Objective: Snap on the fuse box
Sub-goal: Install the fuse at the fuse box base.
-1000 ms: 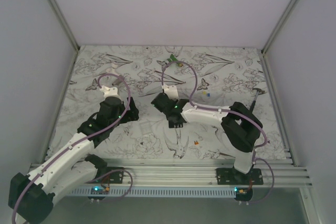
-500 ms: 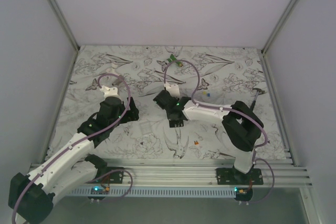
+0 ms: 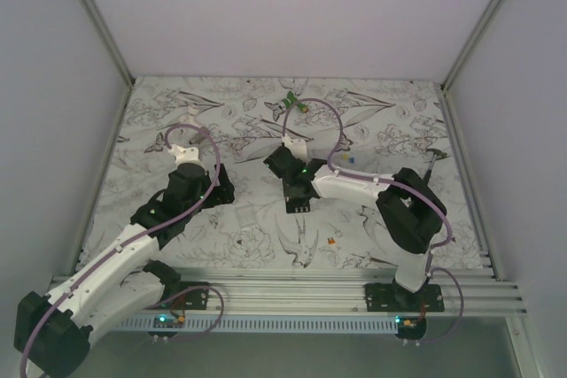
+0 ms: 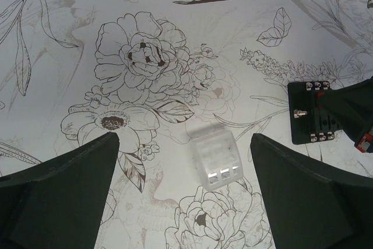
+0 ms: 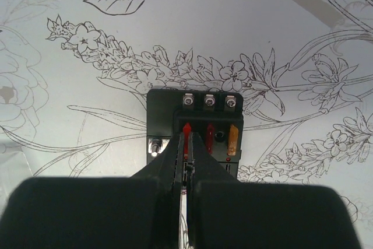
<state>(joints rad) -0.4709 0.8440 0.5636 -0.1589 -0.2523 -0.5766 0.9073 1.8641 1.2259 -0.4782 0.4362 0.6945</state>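
Our right jaws are pinched shut, tips at the red fuse (image 5: 186,127) in the fuse box (image 5: 160,115) directly under them, likely seating it. Our left jaws stand wide, held above the tabletop short of the clear cover (image 4: 217,157), seemingly ready to grasp it.

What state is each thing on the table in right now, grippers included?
fuse box: flat on the table, top uncovered, fuses showing.
clear cover: lying on the table, apart from the fuse box, not snapped on.
left gripper: open, fingers above the table, short of the clear cover, not touching it.
right gripper: shut, tips at a red fuse in the fuse box.
orange fuse: loose on the table.
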